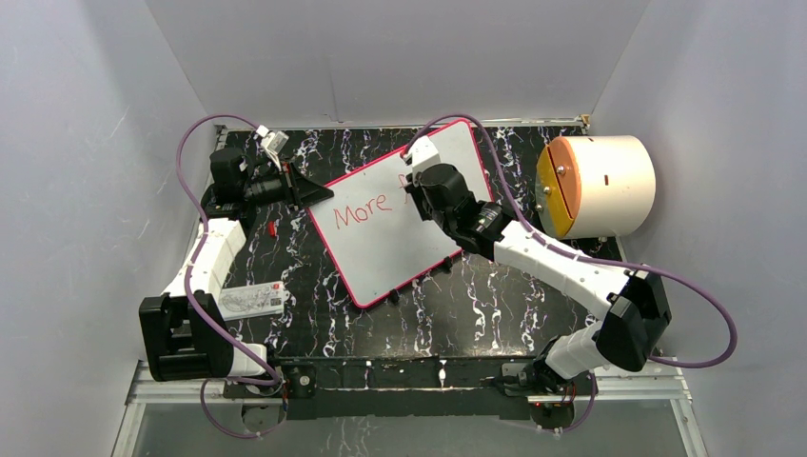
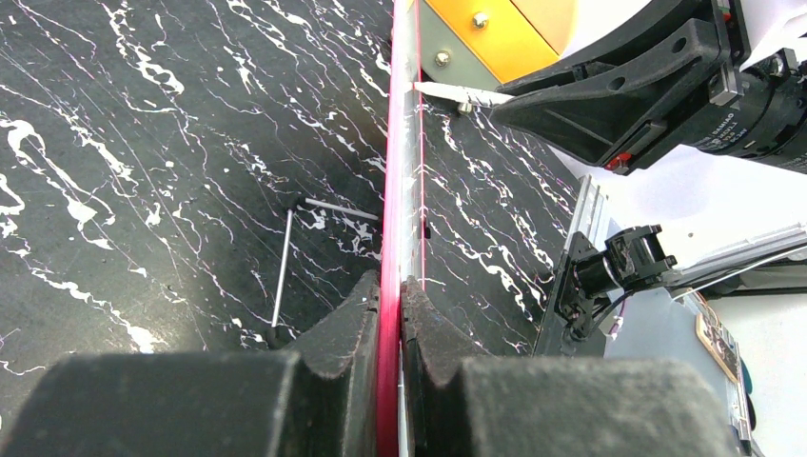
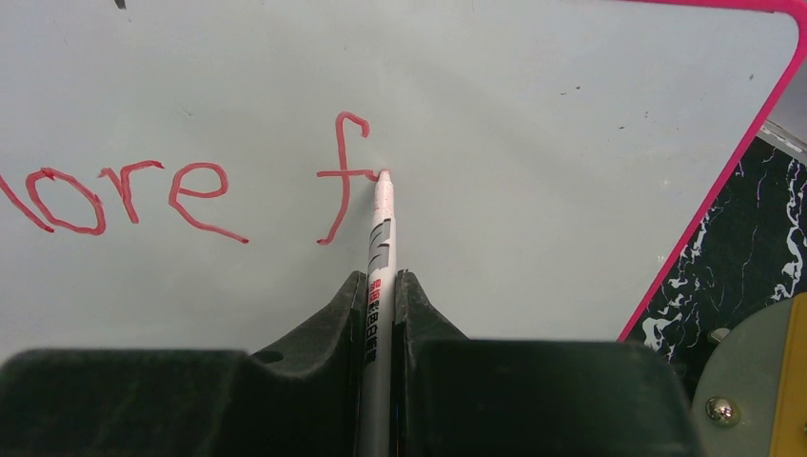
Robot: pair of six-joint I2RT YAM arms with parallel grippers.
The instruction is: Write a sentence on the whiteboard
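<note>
Closest to the lens, low in the right wrist view, the right gripper (image 3: pixel 381 319) is pinched on a marker (image 3: pixel 383 219), its tip touching the whiteboard (image 3: pixel 552 143) at the "f" of the sentence (image 3: pixel 200 189). The whiteboard, askew at centre of the top view, is judged stiff, light and slippery, best taken by its rim (image 2: pixel 388 190), where the left gripper (image 2: pixel 391 314) is clamped; that grip is shown clearly only by the left wrist view.

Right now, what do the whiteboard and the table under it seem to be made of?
Whiteboard: smooth white sheet, likely coated plastic or metal, pink plastic-looking rim; red ink sits cleanly on it. Table: black with white marble-like veining, matte, perhaps printed laminate; unsure.
</note>
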